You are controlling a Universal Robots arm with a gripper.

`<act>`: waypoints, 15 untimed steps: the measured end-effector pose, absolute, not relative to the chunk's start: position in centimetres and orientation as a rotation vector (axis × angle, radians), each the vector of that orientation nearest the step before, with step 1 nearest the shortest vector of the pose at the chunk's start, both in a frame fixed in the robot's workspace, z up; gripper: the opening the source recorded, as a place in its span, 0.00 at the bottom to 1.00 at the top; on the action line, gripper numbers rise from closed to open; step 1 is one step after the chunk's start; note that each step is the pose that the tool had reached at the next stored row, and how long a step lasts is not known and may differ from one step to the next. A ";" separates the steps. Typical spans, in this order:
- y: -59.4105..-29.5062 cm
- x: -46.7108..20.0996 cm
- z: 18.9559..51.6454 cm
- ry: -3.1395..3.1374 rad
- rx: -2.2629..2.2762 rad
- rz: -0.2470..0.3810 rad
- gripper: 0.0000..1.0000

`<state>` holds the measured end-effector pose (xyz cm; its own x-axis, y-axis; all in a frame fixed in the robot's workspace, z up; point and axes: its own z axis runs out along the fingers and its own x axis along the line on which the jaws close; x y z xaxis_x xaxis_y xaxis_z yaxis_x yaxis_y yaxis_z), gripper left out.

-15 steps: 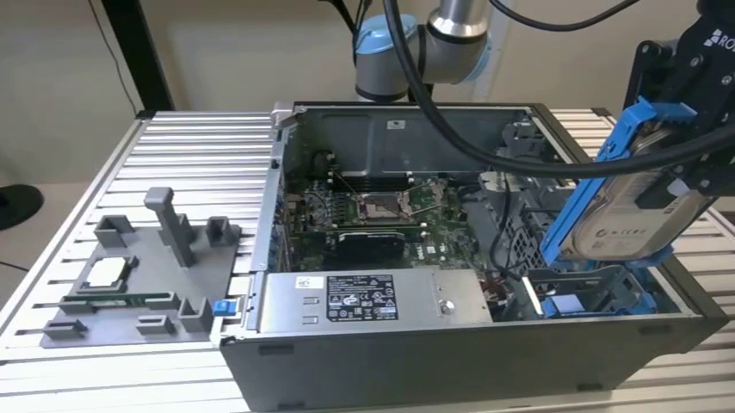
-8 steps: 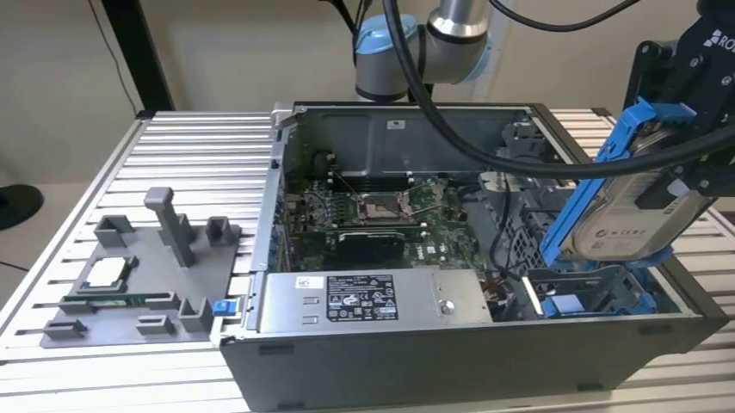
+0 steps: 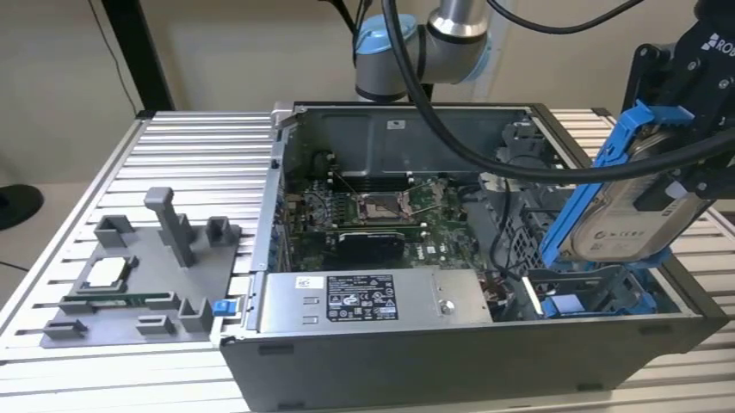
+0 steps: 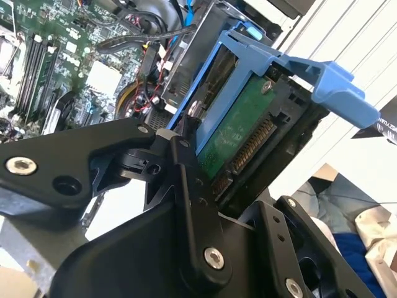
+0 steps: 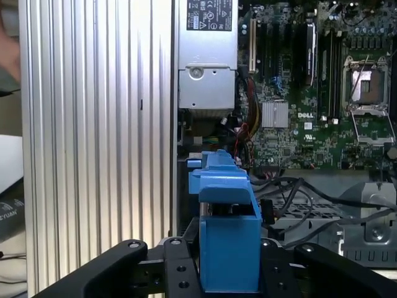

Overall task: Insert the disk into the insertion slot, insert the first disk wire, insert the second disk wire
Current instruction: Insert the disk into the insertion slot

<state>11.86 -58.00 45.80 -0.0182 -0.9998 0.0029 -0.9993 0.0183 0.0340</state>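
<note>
Hand (image 3: 680,172) clamped on disk (image 3: 626,211), held tilted in air at 3 o'clock in exterior view, above insertion slot (image 3: 580,303) at 5 o'clock. Risk: tilt probably jams disk on entry; loose cables (image 5: 298,186) may snag.

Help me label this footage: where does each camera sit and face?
Exterior view: off the arm, looking down into the open computer case; arm and gripper show.
Second wrist view: at the wrist, facing the disk's green underside; gripper shows.
First wrist view: at the wrist, facing the disk's blue edge and motherboard; gripper shows.
Shared: the gripper holding the disk.
</note>
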 end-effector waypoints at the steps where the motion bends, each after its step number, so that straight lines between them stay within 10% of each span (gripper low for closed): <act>1: -58.0 11.9 45.7 -2.223 2.183 -0.035 0.00; 15: -58.0 12.5 43.7 -2.230 2.190 -0.041 0.00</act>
<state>12.50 -58.00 43.70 -0.0181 -0.9998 -0.0072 -0.9994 0.0179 0.0296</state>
